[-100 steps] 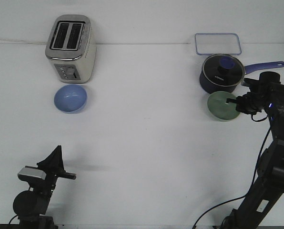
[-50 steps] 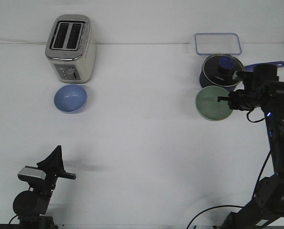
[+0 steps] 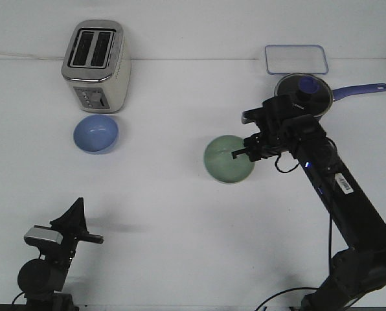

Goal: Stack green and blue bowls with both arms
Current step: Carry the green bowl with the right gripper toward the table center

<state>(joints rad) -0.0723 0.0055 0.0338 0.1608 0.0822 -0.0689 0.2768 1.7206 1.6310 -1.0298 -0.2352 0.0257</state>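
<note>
Left gripper (image 3: 76, 223) parked near us, low, grip state we cannot tell; right gripper (image 3: 239, 153) pinches green bowl (image 3: 227, 159) rim, mid-surface, we judge for carrying; blue bowl (image 3: 96, 133) waits farther left by toaster (image 3: 96, 65).

I can't see the saucepan (image 3: 307, 91) body at upper right; the right arm (image 3: 329, 188) covers it below the lid. The right gripper (image 3: 239, 153) fingertips blend into the green bowl (image 3: 227, 159) rim. The left arm (image 3: 50, 259) base is cut off at the bottom left.
</note>
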